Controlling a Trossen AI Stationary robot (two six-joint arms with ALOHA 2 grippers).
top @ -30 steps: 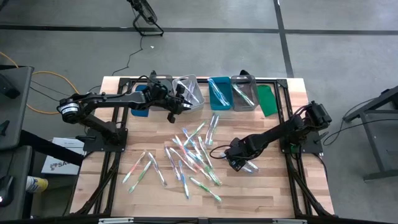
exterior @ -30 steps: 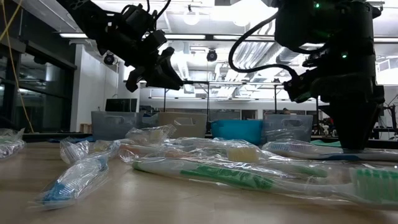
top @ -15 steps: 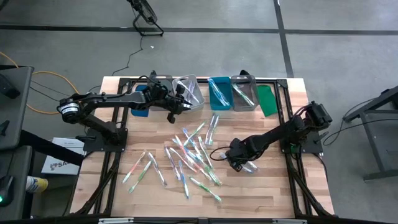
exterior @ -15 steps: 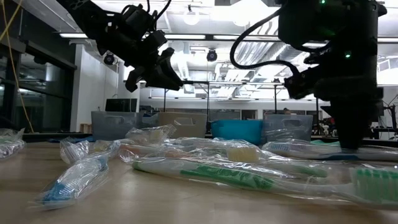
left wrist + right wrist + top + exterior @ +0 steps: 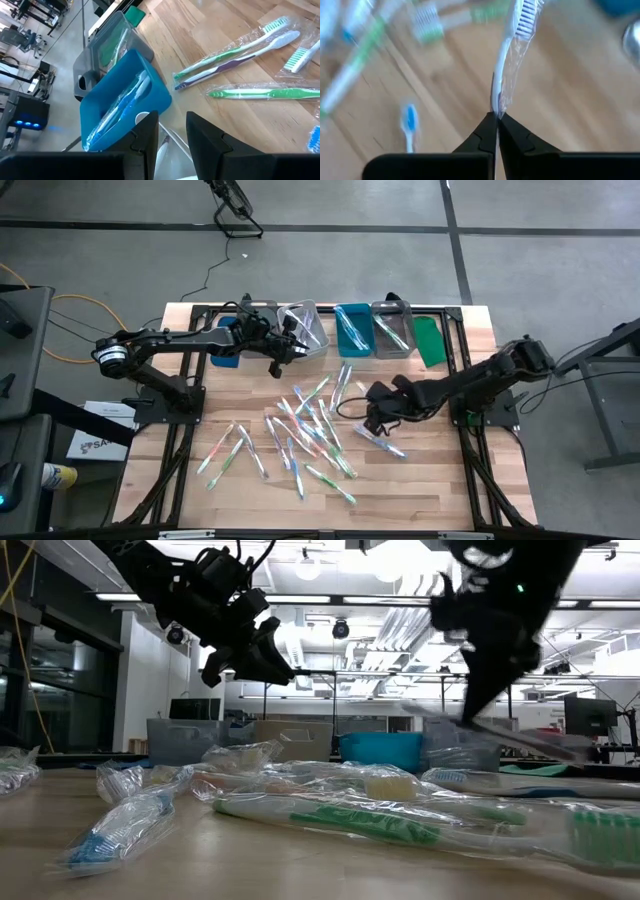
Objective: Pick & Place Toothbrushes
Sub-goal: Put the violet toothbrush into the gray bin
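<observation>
Our right gripper [image 5: 496, 116] is pinched tight on one wrapped toothbrush [image 5: 509, 45]. We hold it near its middle, so the bristle half sticks straight out in front of the gripper, with the bristle end farthest away. In the view from above, our right gripper [image 5: 372, 423] is over the counter [image 5: 440, 480], and the toothbrush [image 5: 380, 442] trails out from it, over the wood. The low view shows the brush [image 5: 500, 727] up in the air, tilted a little. The rest of the toothbrushes [image 5: 310, 430] lie in a loose pile on the counter, just beside our right gripper, toward the other arm. The bins [image 5: 372, 330] sit in a row at the far edge of the counter, beyond the gripper. We think the next move is to carry the brush to one of those bins. The brush is long, so it should line up with the long side of the bin to drop in well. Our left gripper [image 5: 275, 352] waits over the row of bins, with the blue bin [image 5: 125, 100] close in front of it. Its two fingers [image 5: 202, 137] are a little apart and hold nothing. Our right arm has the brush, so it should do the carrying.
</observation>
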